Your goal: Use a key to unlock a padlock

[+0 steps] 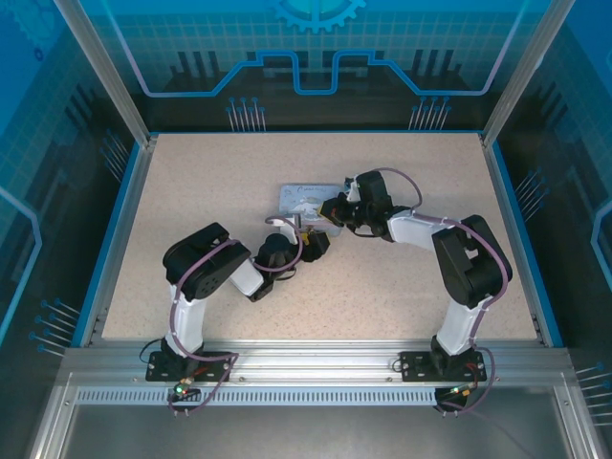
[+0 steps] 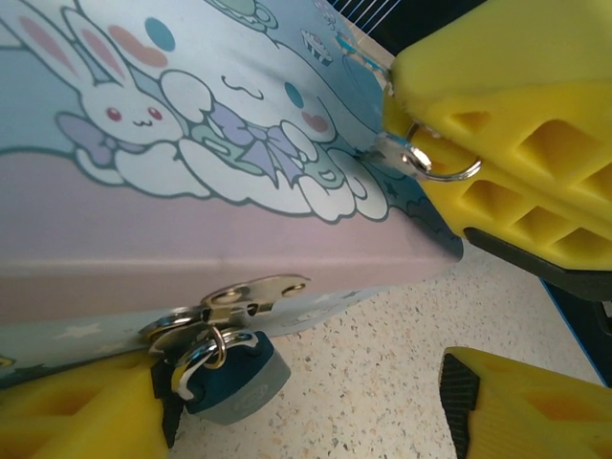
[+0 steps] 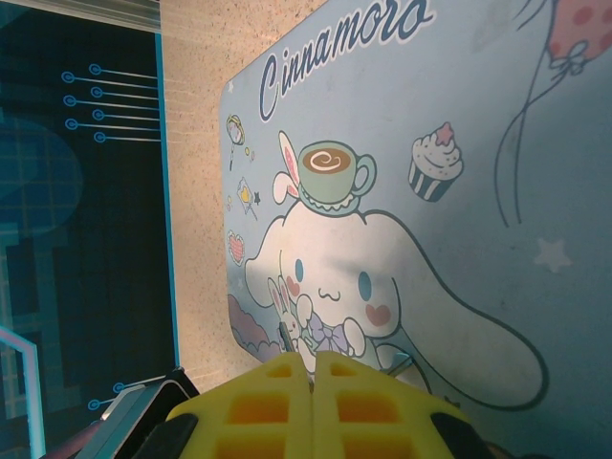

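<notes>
padlock (image 2: 234, 382) hung off tin (image 2: 191, 229) in left wrist view — left end effector (image 2: 306, 411) wide, right end effector (image 2: 402, 134) pinched key (image 2: 413, 158); speckled bench (image 2: 382, 363).

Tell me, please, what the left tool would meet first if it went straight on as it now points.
Probably the padlock hanging from the hasp of the tin, ahead between the fingers of the left tool; depth is unclear.
</notes>
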